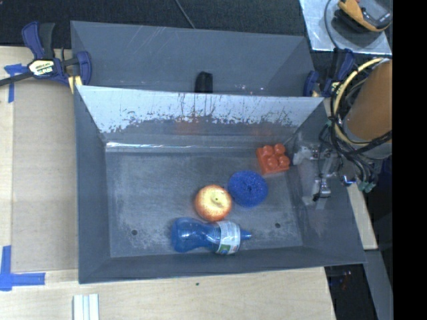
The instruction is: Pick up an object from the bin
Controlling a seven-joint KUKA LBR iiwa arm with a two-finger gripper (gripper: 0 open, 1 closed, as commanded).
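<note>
My gripper (321, 191) hangs over the bin's sloping right wall, with nothing seen in it. Nearest to it, to its left, an orange-red studded toy block (273, 159) lies on the bin floor near the back right. A round blue scrubby ball (249, 188) rests just below and left of the block. A yellow-red apple (213, 203) touches the ball's left side. A blue plastic bottle (207, 237) with a pale label lies on its side along the front of the floor.
The arm with its orange cover and looped cables stands at the bin's right rim. The bin's left half is bare grey floor. A rusty streaked band runs along the back wall.
</note>
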